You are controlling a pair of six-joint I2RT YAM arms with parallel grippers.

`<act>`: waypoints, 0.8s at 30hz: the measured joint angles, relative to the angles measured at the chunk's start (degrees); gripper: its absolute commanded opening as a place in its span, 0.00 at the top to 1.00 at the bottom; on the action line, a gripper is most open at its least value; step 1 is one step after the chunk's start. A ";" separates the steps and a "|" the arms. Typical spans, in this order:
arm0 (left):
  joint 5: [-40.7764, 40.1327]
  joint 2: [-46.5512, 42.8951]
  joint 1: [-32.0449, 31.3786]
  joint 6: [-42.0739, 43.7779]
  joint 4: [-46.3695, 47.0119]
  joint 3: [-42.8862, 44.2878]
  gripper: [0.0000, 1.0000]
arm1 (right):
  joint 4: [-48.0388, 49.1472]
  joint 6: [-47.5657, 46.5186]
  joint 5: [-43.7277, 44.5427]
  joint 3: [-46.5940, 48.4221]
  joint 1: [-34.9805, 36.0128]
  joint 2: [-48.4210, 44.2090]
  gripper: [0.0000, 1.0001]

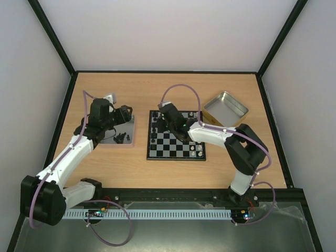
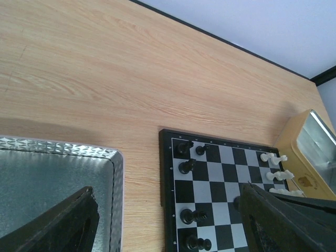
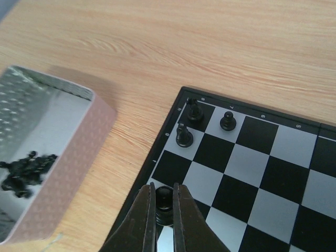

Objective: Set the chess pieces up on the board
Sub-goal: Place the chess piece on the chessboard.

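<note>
The board (image 1: pixel 176 143) lies mid-table, with several black chess pieces (image 3: pixel 184 136) along one edge and pale pieces (image 2: pixel 273 157) at the opposite side. My right gripper (image 3: pixel 164 202) is shut on a black chess piece (image 3: pixel 164 197) over a light edge square. I cannot tell whether this piece touches the board. In the top view the right gripper (image 1: pixel 168 118) hangs over the board's far left part. My left gripper (image 2: pixel 168 226) is open and holds nothing; its fingers (image 2: pixel 52 226) straddle the tray's edge and the board's edge. More black pieces (image 3: pixel 23 168) lie in the tray.
A shiny metal tray (image 1: pixel 128 143) with a pinkish outer wall (image 3: pixel 68 173) sits just left of the board. A gold tin (image 1: pixel 226 107) with a silvery inside stands at the back right, close to the board's far right corner.
</note>
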 measured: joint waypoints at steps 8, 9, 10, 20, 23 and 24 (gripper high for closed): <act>0.13 2.45 0.20 -0.44 -0.26 -0.44 0.25 | 0.20 -0.35 0.59 3.78 0.11 7.41 0.97; 0.20 2.67 0.20 -0.46 -0.26 -0.44 0.25 | 0.33 -0.35 0.55 4.15 0.11 7.93 0.97; 0.35 2.93 0.22 -0.48 -0.26 -0.44 0.25 | 0.33 -0.33 0.44 4.68 0.11 8.50 0.97; 1.18 3.78 0.22 -0.70 -0.17 -0.44 0.25 | 0.74 -0.13 -0.28 7.45 0.11 12.17 0.94; 1.36 3.78 0.22 -0.76 -0.15 -0.44 0.25 | 0.79 -0.09 -0.42 7.89 0.11 12.90 0.93; 1.42 3.78 0.22 -0.83 -0.15 -0.44 0.25 | 0.76 -0.09 -0.48 7.98 0.11 13.16 0.93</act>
